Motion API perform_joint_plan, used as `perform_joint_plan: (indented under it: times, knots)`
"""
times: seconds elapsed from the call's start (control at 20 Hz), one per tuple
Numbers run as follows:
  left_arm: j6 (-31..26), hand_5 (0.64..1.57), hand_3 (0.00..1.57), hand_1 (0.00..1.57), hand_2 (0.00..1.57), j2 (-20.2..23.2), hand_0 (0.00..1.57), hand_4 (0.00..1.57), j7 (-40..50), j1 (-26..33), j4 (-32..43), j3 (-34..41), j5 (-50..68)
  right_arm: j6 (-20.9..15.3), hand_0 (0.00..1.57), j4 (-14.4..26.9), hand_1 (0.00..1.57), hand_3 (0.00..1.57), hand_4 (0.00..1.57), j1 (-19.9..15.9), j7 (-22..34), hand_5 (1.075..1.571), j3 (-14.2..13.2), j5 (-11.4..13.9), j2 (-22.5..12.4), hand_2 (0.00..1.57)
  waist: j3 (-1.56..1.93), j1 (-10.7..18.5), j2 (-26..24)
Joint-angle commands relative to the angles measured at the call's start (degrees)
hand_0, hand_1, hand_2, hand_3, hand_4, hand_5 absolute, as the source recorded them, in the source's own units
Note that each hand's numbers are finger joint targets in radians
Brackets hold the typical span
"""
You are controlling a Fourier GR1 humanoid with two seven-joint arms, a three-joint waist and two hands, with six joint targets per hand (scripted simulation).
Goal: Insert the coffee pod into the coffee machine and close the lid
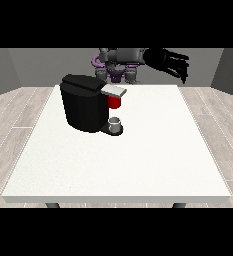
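Raised at two o'clock in the front view, the hand at the view's right [170, 62] hangs with fingers straight and apart, holding nothing. At ten o'clock the coffee machine [85, 105] has its lid [113, 90] down; no separate coffee pod shows. Only confirming the lid's seating seems left. No readable writing.

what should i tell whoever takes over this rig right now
Hand at the view's right: raised above the table's far edge, fingers fairly straight, holding nothing.
Other hand: not in view.
Coffee machine: on the white table, left of centre; its grey lid looks lowered over the red part. A small grey cup sits on its base.
Pod cannot be seen separately; confirm the lid is fully closed.
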Motion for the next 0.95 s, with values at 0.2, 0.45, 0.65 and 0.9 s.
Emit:
perform_joint_plan:
  times: [0.2, 0.45, 0.65, 0.9]
  knots:
    - [-2.04, 1.571, 0.00, 0.00, 0.00, 2.17, 0.00, 0.33, -2.19, 2.27, 1.11, 2.13, 2.08, -0.65, 0.00, 5.37, 0.00, 0.00, 0.10, -3.54, -2.54, 1.571, -0.21, -0.12, 3.01, 0.00, -0.06, -1.25, -0.06]
    - [-0.84, 1.571, 0.00, 0.00, 0.00, 1.68, 0.00, 0.35, 1.84, 0.07, -1.28, 1.78, 2.21, 1.59, 0.00, 8.45, 0.00, 0.00, 0.00, -4.10, -9.42, 1.571, -1.11, -1.75, 3.60, 0.00, -0.03, -2.75, 0.61]
    - [-0.22, 1.571, 0.00, 0.00, 0.00, 1.68, 0.00, 0.33, 1.90, 4.63, -0.04, 3.12, 2.74, 1.21, 0.00, 5.06, 0.00, 0.00, 0.17, 3.08, -15.35, 1.571, 2.68, -1.93, 10.49, 0.00, -0.01, -7.43, -5.42]
    - [-0.36, 1.571, 0.00, 0.00, 0.00, 2.38, 0.00, 0.27, -1.13, 9.30, 4.30, 4.57, 2.67, 0.51, 0.00, 2.20, 0.00, 0.00, 0.26, 11.29, -17.21, 1.571, 9.05, -5.20, 15.17, 0.00, -0.03, -12.01, -11.00]
